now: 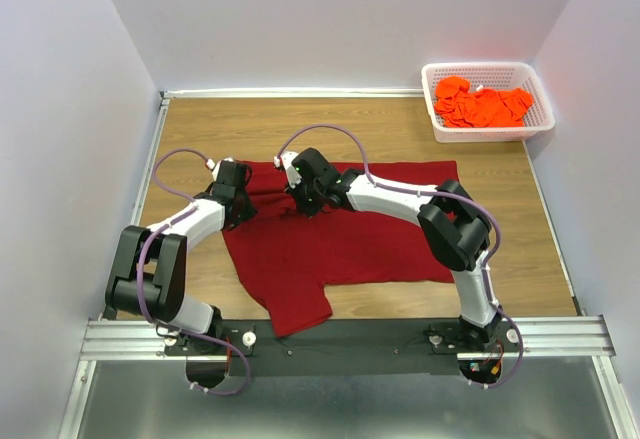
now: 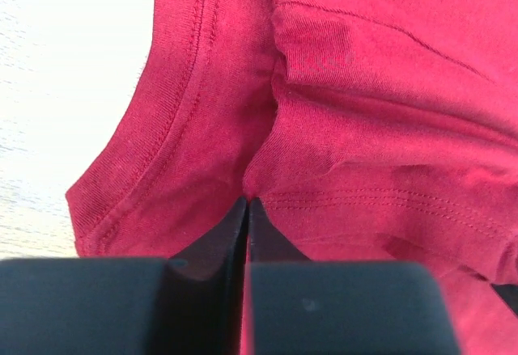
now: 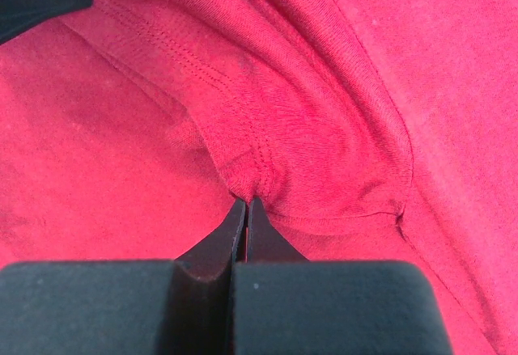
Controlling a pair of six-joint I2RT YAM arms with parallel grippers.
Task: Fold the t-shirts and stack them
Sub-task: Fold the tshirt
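Left fingers [image 2: 222, 242] and right fingers [image 3: 222, 242] each clench a fold of the maroon t-shirt [image 1: 360, 244].
Both grip a hem folded in over its far-left part; the cloth spreads rightward and nearward.

Maroon t-shirt [image 1: 340, 249], spread flat at centre, far edge bunched, one sleeve pointing nearward; orange t-shirts [image 1: 485, 106] heaped far right.

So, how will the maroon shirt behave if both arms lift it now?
Probably floppy: the maroon shirt bunches into creases at both pinching jaws, so it would likely sag between them. Its matte knit probably won't slip. The near sleeve may trail.
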